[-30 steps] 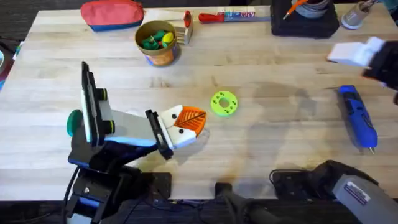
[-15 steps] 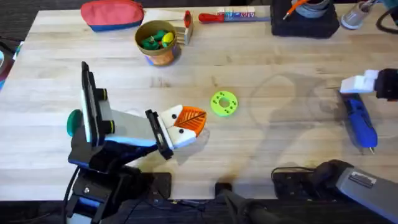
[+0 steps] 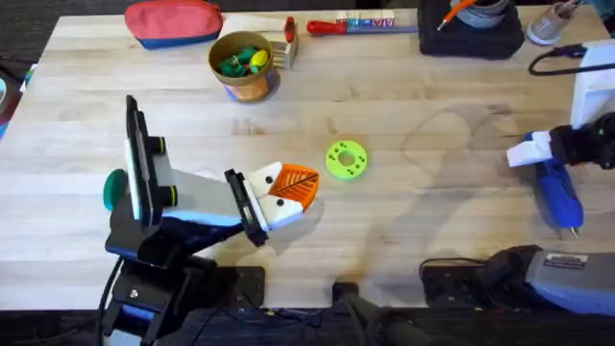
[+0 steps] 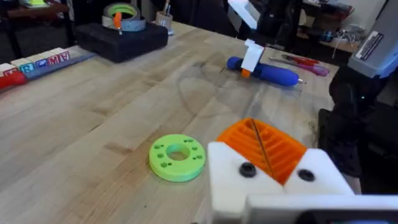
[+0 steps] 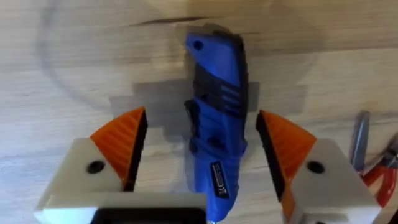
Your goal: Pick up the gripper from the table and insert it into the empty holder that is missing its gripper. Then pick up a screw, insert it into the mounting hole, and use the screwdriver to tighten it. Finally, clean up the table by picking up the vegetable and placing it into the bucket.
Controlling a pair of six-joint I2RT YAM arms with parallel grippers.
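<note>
The blue screwdriver lies at the table's right edge. My right gripper hangs low over its rear end, open. In the right wrist view the screwdriver lies between the orange pads without touching them. My left gripper rests near the table's front, its white finger blocks shut with orange wedges pressed together; dark screw heads show in the blocks. The yellow-brown bucket at the back holds green and yellow vegetable pieces. A plain empty holder and a loose screw are out of view.
A lime-green disc lies just right of my left gripper. A red pouch, a red-handled tool and a black box line the far edge. Red-handled pliers lie beside the screwdriver.
My right gripper has come down and toward the near side, from above the screwdriver's far end to straddling its rear. The left arm has not moved.
</note>
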